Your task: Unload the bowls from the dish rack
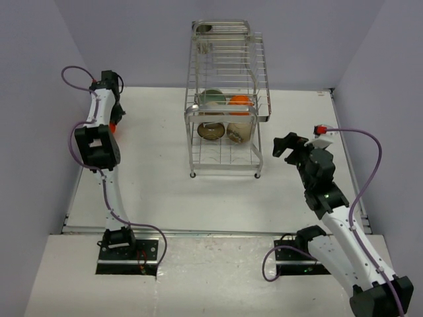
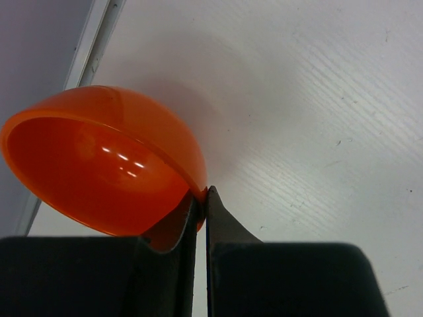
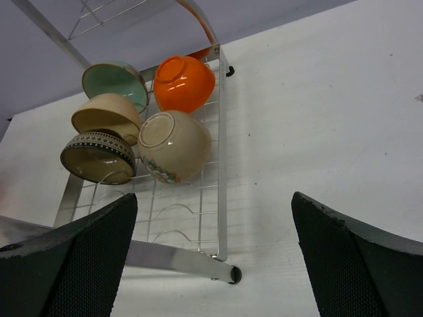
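One orange bowl (image 2: 99, 165) is out, pinched by its rim in the left pincer (image 2: 201, 196) over the table (image 2: 317, 132), while five more bowls (image 3: 175, 145) sit in the dish rack (image 3: 221, 165), near the wide-open right pincer (image 3: 213, 218).

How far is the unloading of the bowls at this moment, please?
Done: no bowl rests on the table yet in the top view. In hand: the left gripper is shut on the rim of one orange bowl, away from the dish rack. Left: five bowls in the rack: mint green bowl, second orange bowl, beige bowl, patterned brown bowl, cream bowl. The right gripper is open, facing them.
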Robot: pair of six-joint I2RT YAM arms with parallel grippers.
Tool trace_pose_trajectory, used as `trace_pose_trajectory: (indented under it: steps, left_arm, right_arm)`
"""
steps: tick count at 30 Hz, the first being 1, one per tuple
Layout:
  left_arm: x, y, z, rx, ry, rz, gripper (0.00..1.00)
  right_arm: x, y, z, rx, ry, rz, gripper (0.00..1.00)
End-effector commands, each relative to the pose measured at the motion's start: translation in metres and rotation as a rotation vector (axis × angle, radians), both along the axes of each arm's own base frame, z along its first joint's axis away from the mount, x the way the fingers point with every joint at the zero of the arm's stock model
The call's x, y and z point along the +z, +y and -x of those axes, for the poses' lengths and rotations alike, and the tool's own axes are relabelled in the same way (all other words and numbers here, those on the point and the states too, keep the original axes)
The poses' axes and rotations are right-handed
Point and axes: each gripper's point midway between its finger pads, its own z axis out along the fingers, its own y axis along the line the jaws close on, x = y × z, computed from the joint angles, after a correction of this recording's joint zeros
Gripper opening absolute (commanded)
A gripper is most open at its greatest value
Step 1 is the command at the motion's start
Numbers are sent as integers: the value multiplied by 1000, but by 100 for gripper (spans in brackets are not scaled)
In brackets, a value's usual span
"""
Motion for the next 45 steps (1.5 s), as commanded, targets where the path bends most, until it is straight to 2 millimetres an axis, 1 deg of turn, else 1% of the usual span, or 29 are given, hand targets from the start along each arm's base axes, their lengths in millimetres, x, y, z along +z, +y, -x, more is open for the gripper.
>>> trace_pose_trajectory:
  steps: [1, 6, 9, 11, 13, 15, 16, 20, 23, 24, 26, 27, 28, 29, 30, 31, 32, 33, 34, 35, 36, 37, 38, 39, 40, 41, 43, 44, 45]
  left_arm:
    - [-5, 1, 2, -41, 30, -7, 0]
    - [-15, 0, 4, -40, 53, 2, 1]
    - [-14, -1, 4, -42, 43, 3, 16]
    - [-13, 0, 6, -37, 38, -3, 20]
    - [-6, 0, 3, -34, 9, -4, 30]
    - [3, -1, -1, -33, -27, -1, 44]
    - [6, -1, -2, -33, -35, -3, 48]
    - [21, -1, -6, -23, -78, -4, 52]
    - [47, 2, -8, 1, -146, -30, 55]
    - [70, 3, -8, 5, -195, -46, 56]
    - [94, 8, -8, 29, -254, -75, 58]
    - [119, 10, -4, 41, -306, -95, 60]
    - [132, 9, -2, 57, -341, -99, 62]
    - [145, 6, 1, 61, -369, -110, 63]
    - [167, 3, 8, 77, -432, -116, 64]
    - [176, -3, 12, 77, -462, -108, 64]
    - [207, -21, 14, 49, -573, -63, 64]
    - [212, -37, 16, 22, -614, 6, 65]
    - [178, -53, 26, -10, -571, 102, 66]
    - [187, -72, 15, -67, -681, 206, 66]
    - [203, -113, 24, -152, -752, 426, 68]
    - [161, -134, 37, -163, -696, 548, 70]
    - [169, -152, 33, -208, -762, 643, 71]
    - [171, -175, 40, -217, -757, 774, 70]
    - [168, -194, 44, -245, -750, 840, 70]
    - [157, -205, 47, -253, -749, 895, 69]
    - [155, -237, 58, -255, -730, 1050, 69]
    - [164, -249, 57, -293, -777, 1098, 68]
    - [148, -259, 67, -239, -720, 1192, 68]
  right_arm:
    - [16, -4, -1, -19, -48, 7, 99]
    - [15, -4, 0, -19, -51, 8, 99]
    - [13, -3, -1, -13, -45, 8, 99]
    - [11, -2, -2, -12, -37, 8, 99]
    - [10, -1, -1, -7, -34, 9, 99]
    - [10, -1, -1, -7, -36, 10, 99]
    - [10, -1, -1, -8, -36, 12, 99]
    - [8, -1, -1, -7, -32, 15, 99]
    - [7, 0, -1, -5, -29, 19, 99]
    - [7, 1, -1, -3, -28, 19, 99]
    - [7, 1, -1, -3, -29, 19, 99]
    - [7, 1, -2, -3, -26, 20, 99]
    - [6, 1, -2, -3, -24, 23, 99]
    - [7, 0, -3, -7, -25, 23, 99]
    - [7, 0, -3, -11, -25, 25, 99]
    - [7, -1, -3, -16, -24, 28, 99]
    - [9, -2, -4, -25, -27, 30, 99]
    - [10, -3, -4, -29, -30, 29, 99]
    - [10, -4, -4, -33, -31, 33, 99]
    - [12, -6, -4, -39, -37, 34, 99]
    - [14, -8, -4, -54, -40, 35, 99]
    - [16, -9, -4, -61, -46, 34, 99]
    - [16, -11, -3, -67, -46, 35, 99]
    - [17, -13, -2, -77, -48, 36, 99]
    - [19, -18, -2, -108, -50, 38, 99]
    - [17, -23, 0, -129, -42, 43, 99]
    - [19, -29, 0, -169, -39, 40, 99]
    - [17, -35, 0, -202, -35, 46, 99]
    - [17, -38, 1, -221, -33, 45, 99]
